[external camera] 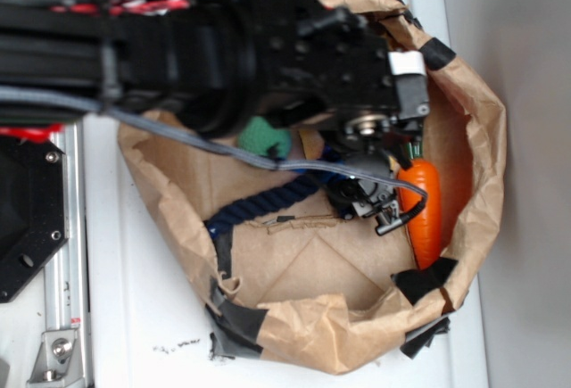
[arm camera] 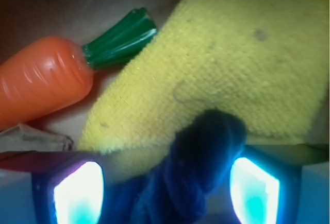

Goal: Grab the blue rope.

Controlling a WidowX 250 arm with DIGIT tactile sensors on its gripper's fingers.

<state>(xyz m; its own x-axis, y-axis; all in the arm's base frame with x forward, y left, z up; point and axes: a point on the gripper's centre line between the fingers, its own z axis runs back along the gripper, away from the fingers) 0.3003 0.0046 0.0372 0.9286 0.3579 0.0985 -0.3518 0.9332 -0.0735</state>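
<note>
Wrist view, nearest first: gripper w/ two glowing blue-white fingertips, jaws spread part way, the blue rope standing between them; can't tell if pads actually touch it, so grip not confirmed. Rope end is dark navy, twisted, lying over a yellow cloth. Beyond that, an orange toy carrot w/ green top, its top touching the cloth edge. Exterior view: all of this sits in a brown paper bag w/ black tape patches, on a white table. Rope curves from bag's middle toward its left wall; carrot lies along the right wall. A green ball-like item shows under the black arm. Grey cable drapes across.
</note>
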